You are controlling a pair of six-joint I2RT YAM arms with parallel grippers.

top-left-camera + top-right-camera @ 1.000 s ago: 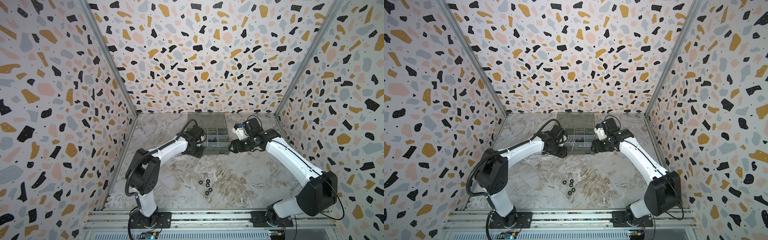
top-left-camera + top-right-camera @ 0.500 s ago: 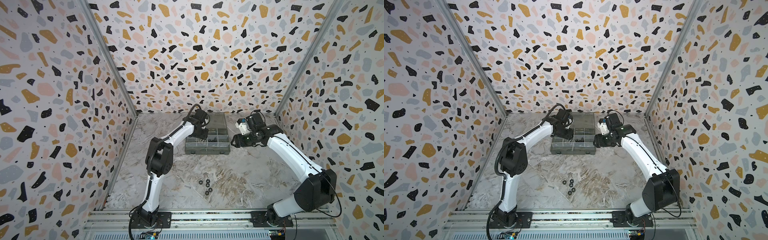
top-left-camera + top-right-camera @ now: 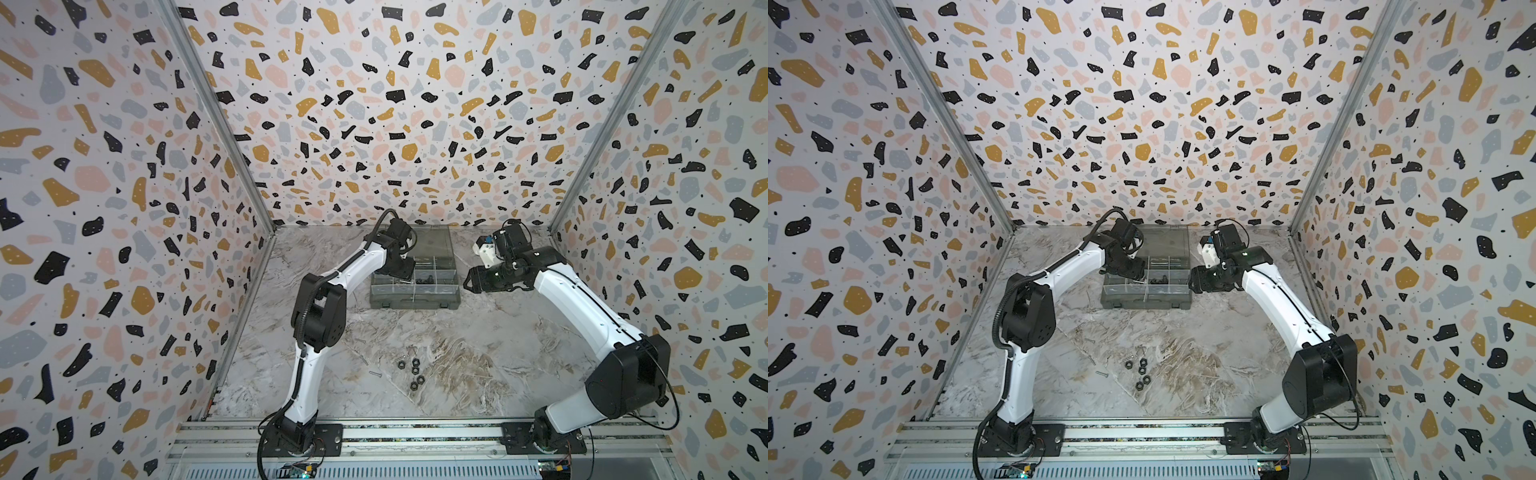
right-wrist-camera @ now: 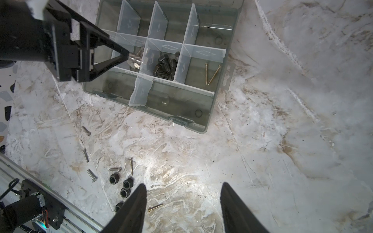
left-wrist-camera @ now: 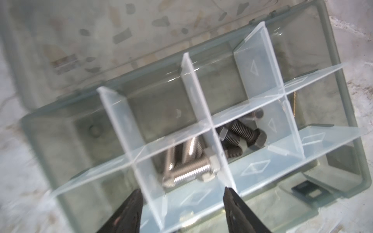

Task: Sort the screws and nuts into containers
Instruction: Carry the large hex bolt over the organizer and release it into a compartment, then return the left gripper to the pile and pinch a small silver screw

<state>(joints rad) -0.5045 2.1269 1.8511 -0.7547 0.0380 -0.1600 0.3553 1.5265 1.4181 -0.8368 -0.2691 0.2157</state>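
Several black nuts [image 3: 414,370] lie on the worktop [image 3: 478,353] below the centre of the frame in both top views, well apart from both tools. We see the left tool [image 5: 181,191] with its jaws apart and empty over the organiser box [image 3: 415,303] at mid-frame. Silver bolts [image 5: 187,171] lie just beyond its tips, with black bolts [image 5: 242,137] one compartment over. Our right tool [image 4: 182,187], jaws apart, holds nothing just right of the box. Loose screws [image 4: 85,155] lie near the nuts.
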